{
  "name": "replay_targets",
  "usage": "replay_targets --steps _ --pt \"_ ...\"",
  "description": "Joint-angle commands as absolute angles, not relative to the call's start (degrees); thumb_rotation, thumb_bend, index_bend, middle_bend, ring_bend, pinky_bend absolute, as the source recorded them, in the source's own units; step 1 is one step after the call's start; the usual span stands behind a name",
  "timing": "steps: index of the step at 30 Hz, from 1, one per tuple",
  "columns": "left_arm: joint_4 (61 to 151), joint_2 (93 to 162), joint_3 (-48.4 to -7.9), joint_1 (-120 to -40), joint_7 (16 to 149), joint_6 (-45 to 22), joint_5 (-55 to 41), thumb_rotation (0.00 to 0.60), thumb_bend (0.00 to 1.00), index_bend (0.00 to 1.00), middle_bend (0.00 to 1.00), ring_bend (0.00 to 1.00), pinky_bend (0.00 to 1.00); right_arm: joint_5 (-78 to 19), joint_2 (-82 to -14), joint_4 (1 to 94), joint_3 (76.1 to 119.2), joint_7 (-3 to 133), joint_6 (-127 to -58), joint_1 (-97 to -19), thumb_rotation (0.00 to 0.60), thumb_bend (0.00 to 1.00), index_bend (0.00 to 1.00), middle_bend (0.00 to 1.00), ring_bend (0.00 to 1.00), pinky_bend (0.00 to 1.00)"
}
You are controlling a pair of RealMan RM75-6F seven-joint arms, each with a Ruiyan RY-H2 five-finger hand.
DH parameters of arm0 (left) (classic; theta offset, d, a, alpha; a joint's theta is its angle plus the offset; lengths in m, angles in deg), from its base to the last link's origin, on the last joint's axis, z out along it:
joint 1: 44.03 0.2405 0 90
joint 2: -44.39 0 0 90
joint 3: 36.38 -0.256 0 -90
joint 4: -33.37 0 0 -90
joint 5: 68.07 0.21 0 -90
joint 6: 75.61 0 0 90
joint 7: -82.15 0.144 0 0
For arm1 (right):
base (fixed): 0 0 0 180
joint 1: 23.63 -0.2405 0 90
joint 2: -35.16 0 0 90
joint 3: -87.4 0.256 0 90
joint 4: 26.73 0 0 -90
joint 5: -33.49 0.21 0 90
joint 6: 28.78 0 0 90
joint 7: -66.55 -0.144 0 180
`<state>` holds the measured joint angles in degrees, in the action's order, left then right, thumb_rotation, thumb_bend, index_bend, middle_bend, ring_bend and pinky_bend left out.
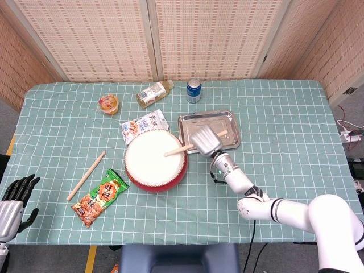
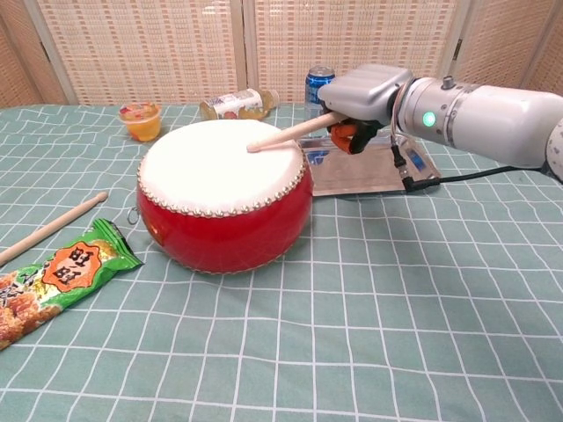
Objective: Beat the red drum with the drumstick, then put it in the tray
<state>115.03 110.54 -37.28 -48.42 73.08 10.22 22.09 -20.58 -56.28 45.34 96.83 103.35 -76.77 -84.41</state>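
Note:
The red drum [image 1: 154, 162] [image 2: 224, 194] with a white skin stands at the table's middle. My right hand [image 1: 206, 140] [image 2: 361, 94] grips a wooden drumstick [image 1: 179, 150] [image 2: 286, 134] beside the drum's right rim; its tip lies on the skin's right part. Behind the hand lies the metal tray [image 1: 227, 122] [image 2: 423, 170]. A second drumstick [image 1: 86, 176] [image 2: 51, 229] lies on the cloth left of the drum. My left hand [image 1: 12, 202] hangs at the lower left table edge, open, with nothing in it.
A snack packet [image 1: 100, 197] [image 2: 48, 279] lies left of the drum, another packet [image 1: 144, 123] behind it. A jelly cup [image 1: 108, 103] [image 2: 142, 120], a bottle [image 1: 153, 93] [image 2: 236, 104] and a blue can [image 1: 194, 90] [image 2: 318, 81] stand along the back.

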Motion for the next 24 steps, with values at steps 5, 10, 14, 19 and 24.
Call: replay_targets --steps 5,10,14,19,24 --pt "115.3 110.5 -37.3 -48.6 73.4 10.2 22.3 0.600 0.37 0.01 0.00 0.00 0.01 -25.5 -54.7 48.0 100.2 94.1 -79.6 -83.3 0.600 0.61 1.00 1.00 1.00 1.00" --pt "115.5 110.4 -37.4 -48.5 73.7 10.1 22.3 0.600 0.37 0.01 0.00 0.00 0.01 -24.4 -56.3 45.3 96.8 99.0 -76.1 -84.0 0.600 0.61 1.00 1.00 1.00 1.00" --pt "115.5 110.4 -37.4 -48.5 73.7 10.1 22.1 0.600 0.37 0.01 0.00 0.00 0.01 -23.3 -57.0 43.6 95.2 102.8 -75.1 -84.4 0.600 0.61 1.00 1.00 1.00 1.00" --pt "115.4 110.5 -37.3 -48.5 73.7 10.0 22.1 0.600 0.37 0.01 0.00 0.00 0.01 -22.3 -57.1 44.3 96.7 102.7 -77.2 -84.0 0.600 0.61 1.00 1.00 1.00 1.00" --pt "115.3 110.4 -37.3 -48.5 73.5 10.2 22.1 0.600 0.37 0.01 0.00 0.00 0.01 -27.0 -56.1 48.4 105.0 79.0 -81.1 -80.0 0.600 0.61 1.00 1.00 1.00 1.00"
